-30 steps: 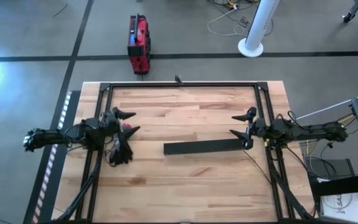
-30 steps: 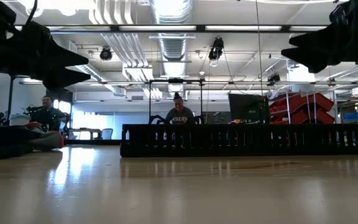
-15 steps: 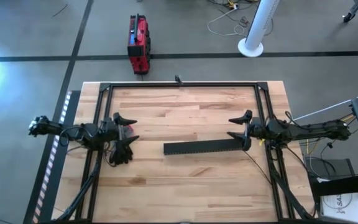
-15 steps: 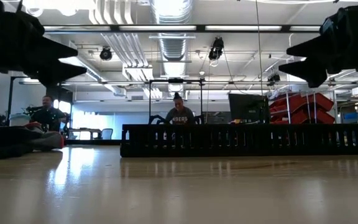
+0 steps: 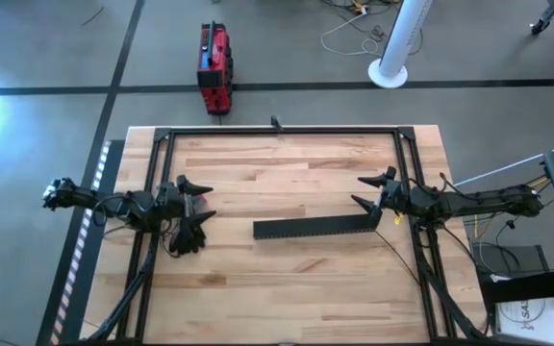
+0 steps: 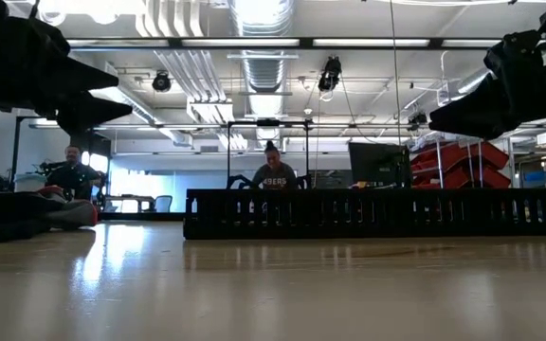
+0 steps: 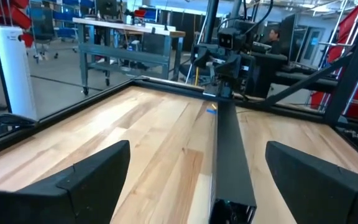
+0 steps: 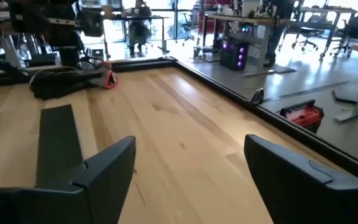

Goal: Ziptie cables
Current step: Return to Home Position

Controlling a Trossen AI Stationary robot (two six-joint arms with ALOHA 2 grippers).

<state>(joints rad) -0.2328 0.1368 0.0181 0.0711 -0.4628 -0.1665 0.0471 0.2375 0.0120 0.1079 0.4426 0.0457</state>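
Left gripper [image 5: 201,200] hovered with fingers apart over the tabletop's [image 5: 287,279] left side, right gripper [image 5: 359,190] likewise spread, just above the black cable duct's [image 5: 315,228] right end.

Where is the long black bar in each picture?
High view: black bar lies mid-table, between both arms.
Low view: bar stretches across the middle, side on.
Left wrist view: bar runs away between the jaws.
Right wrist view: bar runs away, partly behind one jaw.
Landmark: dark heap beyond the bar's end, missing only in left wrist view.
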